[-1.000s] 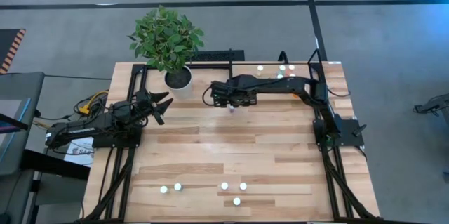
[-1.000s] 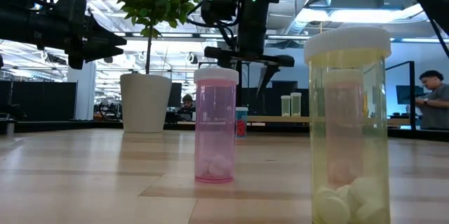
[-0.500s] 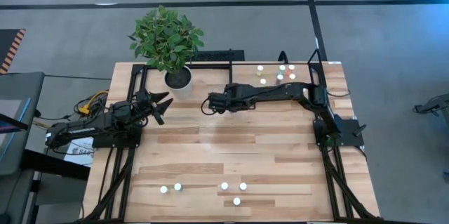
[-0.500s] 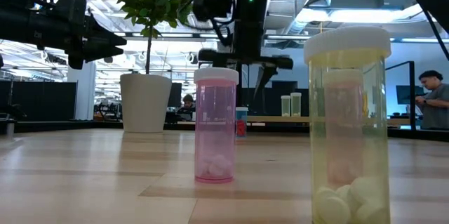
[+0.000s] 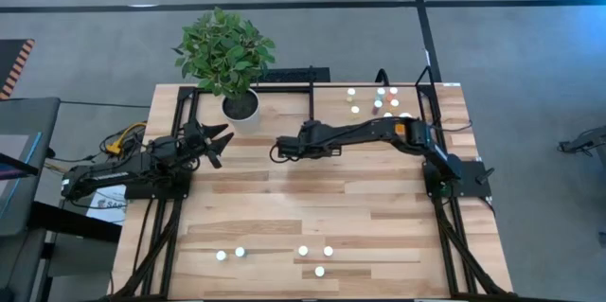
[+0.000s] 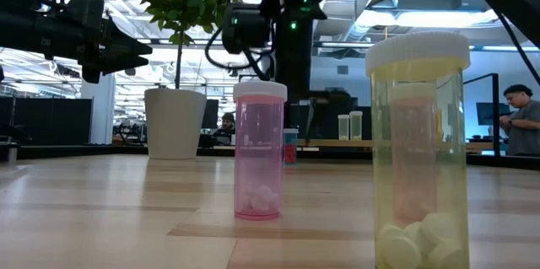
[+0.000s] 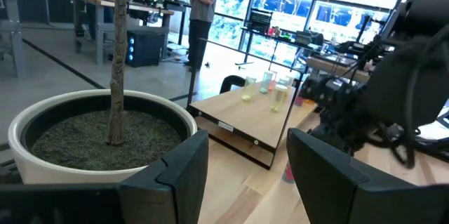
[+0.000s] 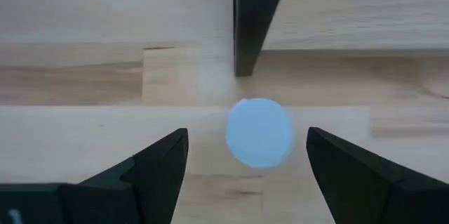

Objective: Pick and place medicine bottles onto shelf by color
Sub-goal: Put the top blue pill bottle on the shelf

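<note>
A small medicine bottle with a round white cap (image 8: 259,131) stands upright on the table, just off a black bar (image 8: 256,20) of the shelf (image 5: 331,103). My right gripper (image 8: 246,134) hangs open above it, pointing steeply down, one finger on either side of the cap and clear of it. In the low view this bottle (image 6: 290,146) shows behind a pink bottle (image 6: 259,151). Several bottles (image 5: 382,101) stand on the shelf, and several more (image 5: 303,251) near the table's near edge. My left gripper (image 5: 216,141) waits open at the left, beside the plant pot.
A potted plant in a white pot (image 5: 240,105) stands at the far left, close to my left gripper. A tall yellowish bottle (image 6: 419,151) stands right in front of the low camera. A person (image 6: 523,126) is in the room behind the table.
My right gripper has gone down, tipping and turning at the wrist, and now hangs over the small bottle by the shelf's bar. It has stayed open.
</note>
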`<action>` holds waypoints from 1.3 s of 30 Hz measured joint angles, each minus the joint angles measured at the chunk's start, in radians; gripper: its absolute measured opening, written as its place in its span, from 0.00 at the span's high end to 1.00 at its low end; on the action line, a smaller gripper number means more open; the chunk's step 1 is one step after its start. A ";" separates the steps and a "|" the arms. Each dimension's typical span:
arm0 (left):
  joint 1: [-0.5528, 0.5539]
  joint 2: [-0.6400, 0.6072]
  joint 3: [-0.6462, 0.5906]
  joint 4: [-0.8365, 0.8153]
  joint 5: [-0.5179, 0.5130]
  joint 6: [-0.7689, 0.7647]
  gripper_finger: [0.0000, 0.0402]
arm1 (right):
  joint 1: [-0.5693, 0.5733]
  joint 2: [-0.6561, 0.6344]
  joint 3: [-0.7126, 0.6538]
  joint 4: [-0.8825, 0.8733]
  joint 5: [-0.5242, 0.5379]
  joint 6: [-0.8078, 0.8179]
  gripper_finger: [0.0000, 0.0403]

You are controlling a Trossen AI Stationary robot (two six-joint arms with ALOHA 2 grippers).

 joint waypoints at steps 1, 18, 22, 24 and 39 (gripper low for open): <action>0.000 0.000 0.000 0.000 0.000 0.000 0.55 | -0.002 0.005 -0.001 -0.003 -0.002 0.000 0.23; 0.000 0.000 0.000 0.000 0.000 0.000 0.55 | -0.029 0.009 0.000 -0.007 -0.008 0.005 0.42; 0.000 0.000 0.000 0.000 0.000 0.000 0.55 | -0.032 0.009 0.000 -0.007 -0.010 0.007 0.51; 0.000 0.000 0.000 0.000 0.000 0.000 0.55 | -0.033 0.009 0.000 -0.007 -0.010 0.007 0.56; 0.000 0.000 0.000 0.000 0.000 0.000 0.55 | -0.032 0.007 0.000 -0.053 -0.025 0.040 0.64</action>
